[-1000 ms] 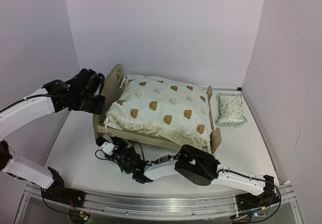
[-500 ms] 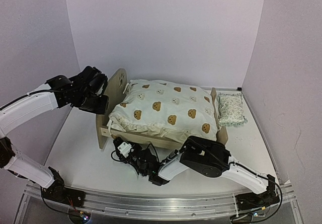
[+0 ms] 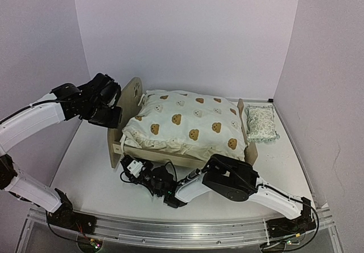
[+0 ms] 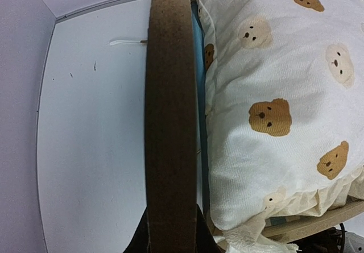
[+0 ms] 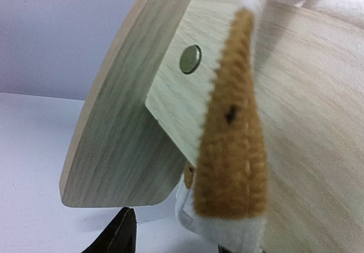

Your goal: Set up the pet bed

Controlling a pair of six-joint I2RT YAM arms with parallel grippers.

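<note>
The pet bed [image 3: 126,96] stands mid-table, its rounded headboard to the left and its low footboard [image 3: 244,129] to the right. A cream bear-print quilt [image 3: 187,122] covers it, leaving only a blue strip of mattress [image 4: 200,65] showing. My left gripper [image 3: 111,118] is shut on the headboard [image 4: 168,122], one finger on each face near its top edge. My right gripper [image 3: 124,170] is low at the front left corner of the bed. It is open, and a hanging quilt corner [image 5: 233,150] lies between its fingers [image 5: 119,230] without touching the left one.
A small green-patterned pillow [image 3: 260,123] lies on the table just right of the footboard. Purple walls close the table on the left, back and right. The bed's side rail [image 5: 307,94] and headboard base [image 5: 114,145] are right in front of the right gripper.
The bed has shifted a little to the right with the left gripper on its headboard. The right gripper moved right along the front rail, then back towards the left corner.
</note>
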